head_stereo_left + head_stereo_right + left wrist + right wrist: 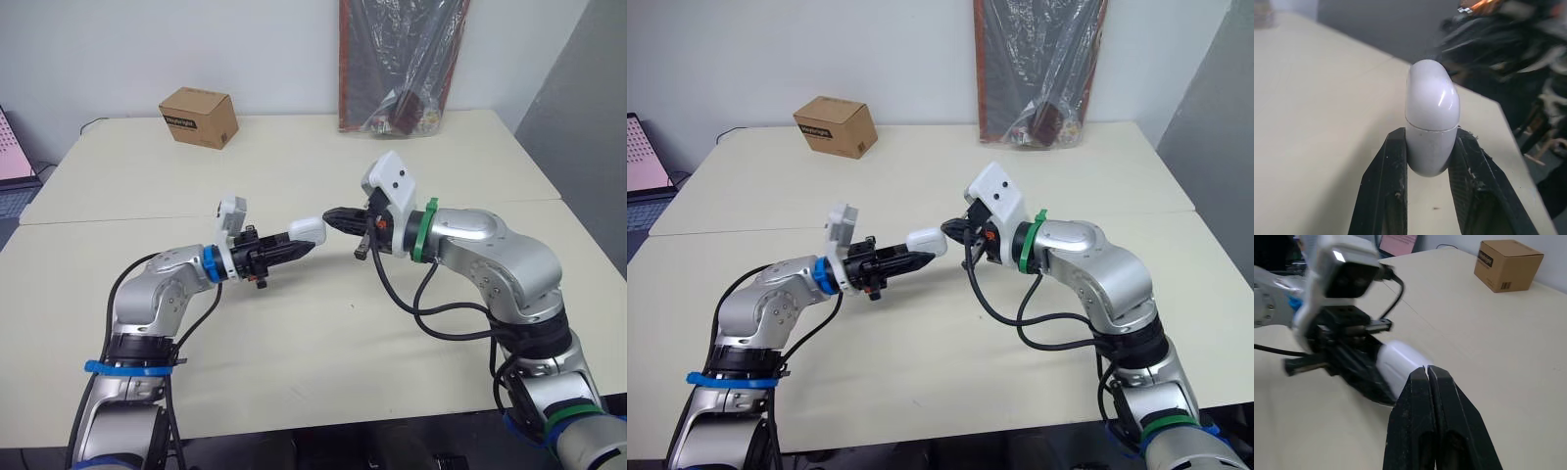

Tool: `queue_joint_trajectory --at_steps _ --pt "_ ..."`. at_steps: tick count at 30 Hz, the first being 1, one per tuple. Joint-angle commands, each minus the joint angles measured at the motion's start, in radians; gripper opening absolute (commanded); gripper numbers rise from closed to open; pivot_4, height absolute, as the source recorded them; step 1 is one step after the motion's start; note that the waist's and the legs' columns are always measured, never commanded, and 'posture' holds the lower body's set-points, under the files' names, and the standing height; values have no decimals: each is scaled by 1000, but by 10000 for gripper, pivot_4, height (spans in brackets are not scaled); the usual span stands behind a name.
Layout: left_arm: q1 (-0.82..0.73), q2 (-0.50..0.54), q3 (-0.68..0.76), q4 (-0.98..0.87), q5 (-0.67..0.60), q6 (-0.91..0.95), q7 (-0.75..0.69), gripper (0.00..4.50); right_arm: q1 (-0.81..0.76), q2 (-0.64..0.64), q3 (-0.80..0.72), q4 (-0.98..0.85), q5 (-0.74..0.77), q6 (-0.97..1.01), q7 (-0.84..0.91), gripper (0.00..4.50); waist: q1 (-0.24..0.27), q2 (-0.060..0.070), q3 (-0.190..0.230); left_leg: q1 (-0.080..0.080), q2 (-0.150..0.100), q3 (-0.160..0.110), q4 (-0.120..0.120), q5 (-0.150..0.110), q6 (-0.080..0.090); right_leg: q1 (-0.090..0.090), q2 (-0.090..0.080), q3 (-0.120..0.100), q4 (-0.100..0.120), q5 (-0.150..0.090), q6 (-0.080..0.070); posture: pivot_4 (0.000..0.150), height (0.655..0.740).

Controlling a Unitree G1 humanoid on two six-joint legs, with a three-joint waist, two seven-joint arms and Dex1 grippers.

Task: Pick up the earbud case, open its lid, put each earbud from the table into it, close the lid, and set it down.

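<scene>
My left gripper is shut on the white earbud case, holding it above the middle of the table. In the left wrist view the case sits upright between the two black fingers, its lid closed with the seam showing. My right gripper is shut, its tips right at the case's far end. In the right wrist view the closed fingertips touch the edge of the case. No earbuds can be made out on the table.
A brown cardboard box stands at the back left of the table. A dark plastic-wrapped bundle leans against the wall at the back centre-right. A seam runs across the table between two tabletops.
</scene>
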Motion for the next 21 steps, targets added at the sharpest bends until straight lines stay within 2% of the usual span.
queue_joint_trajectory --at_steps 1,7,13,21 --pt "-57 -19 -6 28 4 66 60 7605 17 -27 -29 -57 23 11 2 450 1 0 0 0 0 0 0 0 0 0 0 0 0 0 0 1500 7400" --pt "-188 -80 -49 239 44 133 61 7605 68 -56 -46 -97 35 38 -19 450 3 0 0 0 0 -1 1 0 0 0 0 -1 0 0 0 1500 7400" --pt "-296 -109 -109 489 148 93 23 7605 110 -76 -63 -123 39 64 -58 450 1 0 0 0 -1 0 0 0 0 0 0 -1 0 -1 2 1500 7400" --pt "-347 -103 -113 624 222 82 -2 7605 153 -108 -64 -130 23 81 -106 450 0 0 0 -1 -1 0 0 0 0 0 0 0 0 -2 3 1500 7400"
